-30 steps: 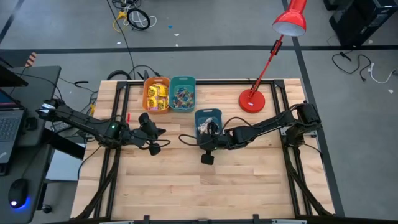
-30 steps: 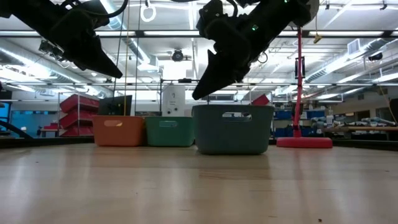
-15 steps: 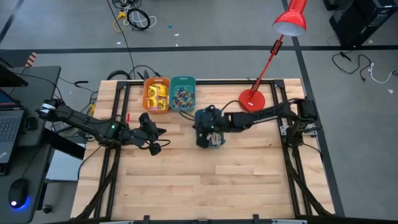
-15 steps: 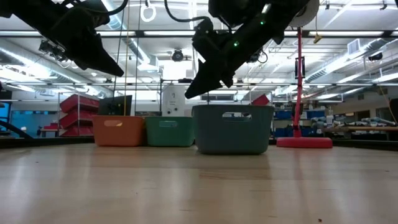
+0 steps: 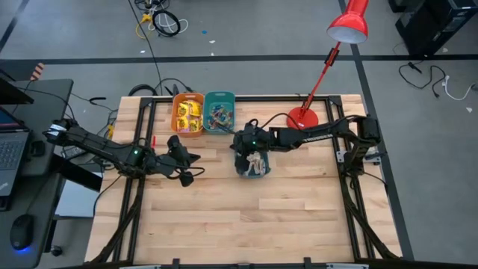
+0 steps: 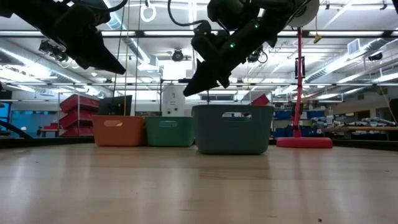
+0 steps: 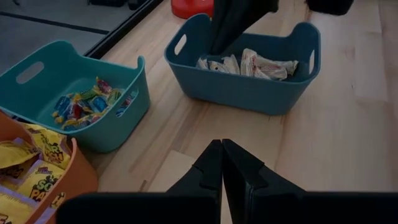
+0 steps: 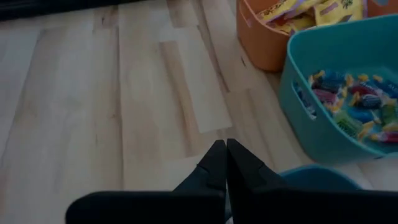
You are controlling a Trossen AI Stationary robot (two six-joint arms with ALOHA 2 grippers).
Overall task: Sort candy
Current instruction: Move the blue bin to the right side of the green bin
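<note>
Three bins stand on the table. The orange bin (image 5: 188,113) holds yellow packets (image 7: 28,165). The teal bin (image 5: 219,112) holds tiny blue, red and orange pieces (image 7: 87,102). The dark blue bin (image 5: 252,164) holds pale whitish pieces (image 7: 249,62). My right gripper (image 5: 240,148) is shut and hangs in the air above the dark blue bin's left rim (image 8: 317,177); I see nothing between its fingers (image 8: 225,152). My left gripper (image 5: 184,166) is shut and empty, in the air left of the dark blue bin and near the teal bin.
A red desk lamp stands with its base (image 5: 302,119) at the far right of the table. The bare wooden top (image 5: 246,217) spreads over the near half. Black frame rails (image 5: 134,202) run along the table's left and right sides.
My right gripper has gone from the near side of the dark blue bin toward the table's far edge, across the bin, and a little up and left. It now hangs over the bin's left rim. The whitish candy in the bin shows again. The left arm has kept still.
</note>
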